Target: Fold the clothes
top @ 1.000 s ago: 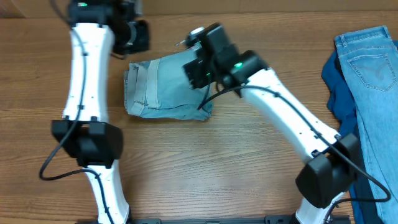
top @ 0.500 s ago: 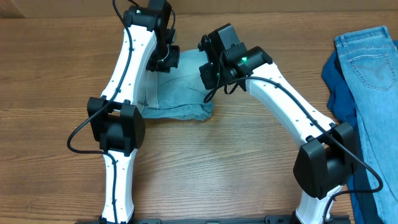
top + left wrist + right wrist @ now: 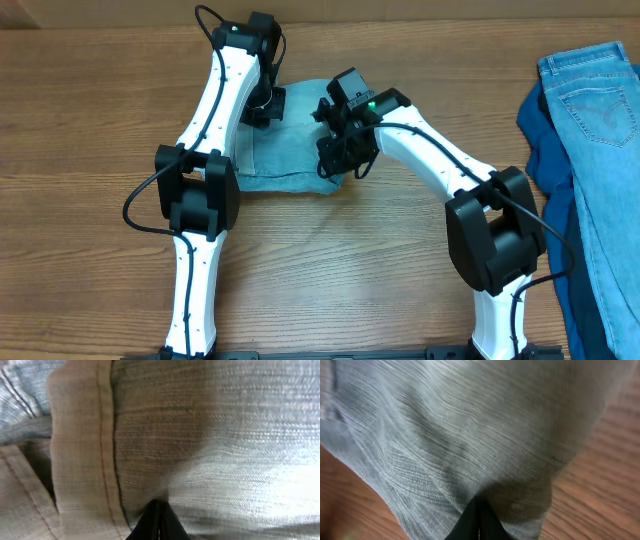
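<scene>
So the pale denim shorts (image 3: pixel 290 155) sit folded in a small bundle on the wooden desk (image 3: pixel 100 120), and everything else lines up off them. The left tool (image 3: pixel 157 521) is at the shorts' far edge by a stitched seam, fingers fully together and pressed into the denim. The right tool (image 3: pixel 479 521) is at the shorts' right edge, also squeezed closed against the fabric. Can't tell if either has a fold pinched. A brighter blue denim garment (image 3: pixel 600 110) lies on a dark blue cloth (image 3: pixel 545 140), well right of the shorts.
</scene>
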Controlling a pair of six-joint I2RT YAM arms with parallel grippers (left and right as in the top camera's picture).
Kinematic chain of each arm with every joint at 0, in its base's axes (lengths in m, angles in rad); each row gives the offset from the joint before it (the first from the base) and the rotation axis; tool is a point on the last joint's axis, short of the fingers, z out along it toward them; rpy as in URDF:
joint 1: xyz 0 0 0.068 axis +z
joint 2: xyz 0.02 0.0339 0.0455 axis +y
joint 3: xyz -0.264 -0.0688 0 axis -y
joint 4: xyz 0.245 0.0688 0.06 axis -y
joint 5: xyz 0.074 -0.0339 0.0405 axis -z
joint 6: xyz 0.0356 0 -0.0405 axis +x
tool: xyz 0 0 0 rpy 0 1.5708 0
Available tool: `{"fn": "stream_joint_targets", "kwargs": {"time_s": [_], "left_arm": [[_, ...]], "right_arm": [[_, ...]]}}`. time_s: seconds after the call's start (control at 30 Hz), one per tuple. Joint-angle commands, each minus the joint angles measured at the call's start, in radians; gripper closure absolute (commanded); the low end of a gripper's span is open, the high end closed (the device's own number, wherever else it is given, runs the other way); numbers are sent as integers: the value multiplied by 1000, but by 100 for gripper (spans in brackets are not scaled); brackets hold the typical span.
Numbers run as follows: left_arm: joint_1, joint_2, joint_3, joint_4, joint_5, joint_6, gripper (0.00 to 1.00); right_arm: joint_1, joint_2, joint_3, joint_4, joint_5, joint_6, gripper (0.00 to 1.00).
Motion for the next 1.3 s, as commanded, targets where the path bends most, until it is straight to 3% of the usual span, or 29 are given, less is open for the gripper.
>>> {"fn": "stream_joint_targets", "kwargs": {"time_s": [0.0,0.2,0.53,0.7,0.97,1.27], "left_arm": [[15,9,3,16,-34,-26,96],[26,9,-12,50,-34,-30,96],[26,8,-180,154,-31,-36,96],[26,-14,-110,119,-23,-37,96],[23,-29,138,-16,-24,-37,96],[48,-25,-77,147,-92,-37,96]], "right_arm": [[6,-4,-74,22,-90,42,96],[6,-3,-161,63,-108,122,96],[9,-19,-150,-2,-90,180,96],[9,-143,-79,-23,-10,180,96],[10,-159,-80,198,-10,180,96],[37,0,-81,239,-12,180,96]]}}
